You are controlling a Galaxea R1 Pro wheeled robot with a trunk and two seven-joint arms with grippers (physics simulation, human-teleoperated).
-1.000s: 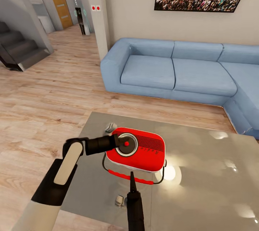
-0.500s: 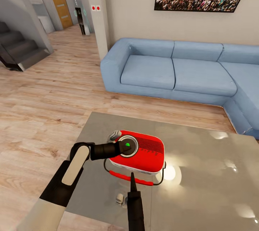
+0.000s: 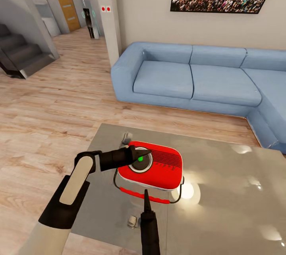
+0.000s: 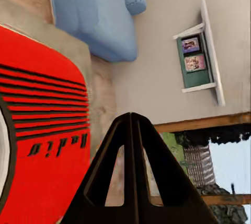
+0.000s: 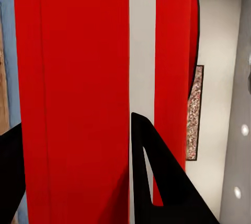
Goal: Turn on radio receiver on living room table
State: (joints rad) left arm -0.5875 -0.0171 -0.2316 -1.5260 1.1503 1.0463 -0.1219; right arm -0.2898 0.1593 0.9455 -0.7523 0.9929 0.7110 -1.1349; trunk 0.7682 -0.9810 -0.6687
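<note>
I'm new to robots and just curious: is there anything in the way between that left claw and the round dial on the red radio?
Nothing visible stands between them. In the head view the left gripper lies right over the dial, where a green light glows, on the radio receiver, which the right gripper holds above the table.

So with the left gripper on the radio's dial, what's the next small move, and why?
Probably lift the left gripper clear of the radio receiver. The dot on its round dial glows green, which suggests it is on, and the radio is held above the table in the right gripper.
</note>
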